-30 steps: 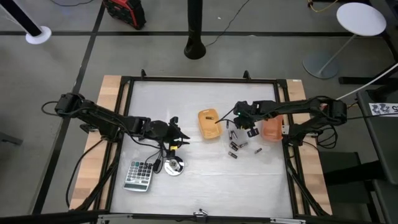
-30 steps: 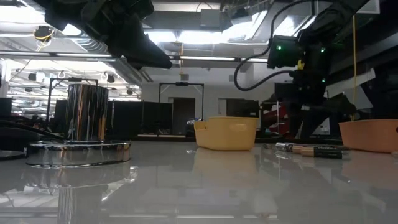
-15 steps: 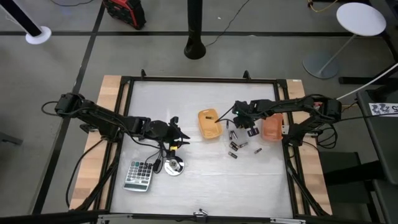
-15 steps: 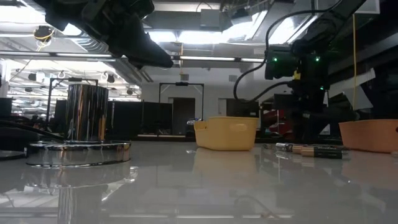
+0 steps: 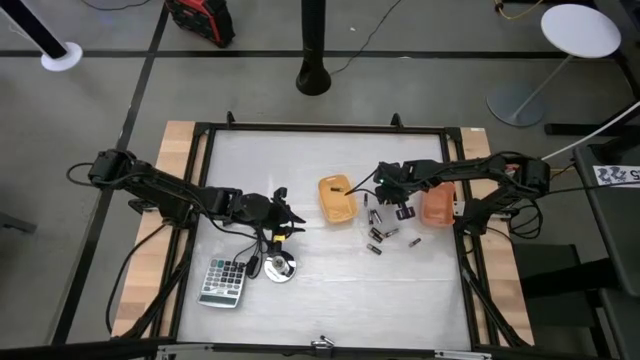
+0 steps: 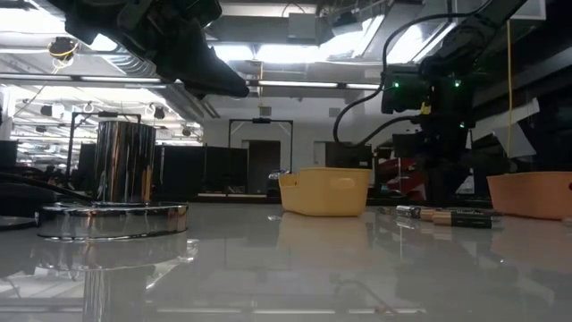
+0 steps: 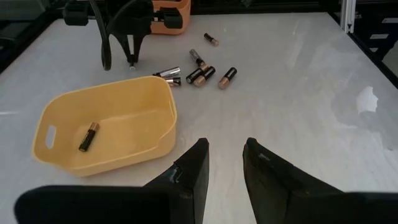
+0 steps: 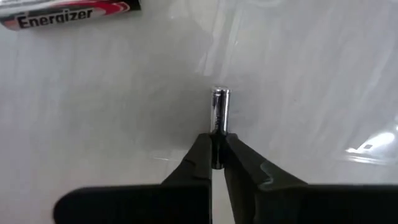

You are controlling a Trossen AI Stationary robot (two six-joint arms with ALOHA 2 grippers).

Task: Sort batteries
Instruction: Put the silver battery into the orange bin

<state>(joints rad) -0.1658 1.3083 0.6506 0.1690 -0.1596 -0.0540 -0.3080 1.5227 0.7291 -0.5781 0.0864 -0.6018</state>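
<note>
Since a second ago my right claw point(image 8: 217, 163) has been closing on only the end of one small battery point(image 8: 219, 111) on the surface point(image 8: 93, 112) beside the yellow bin point(image 5: 337, 199), so I fear it may slip out when lifted.

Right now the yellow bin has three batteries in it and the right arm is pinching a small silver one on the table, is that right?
Not quite. The yellow bin holds only one battery, as the left wrist view shows. The rest stands: the right end effector is closing on a small silver battery on the table.
</note>
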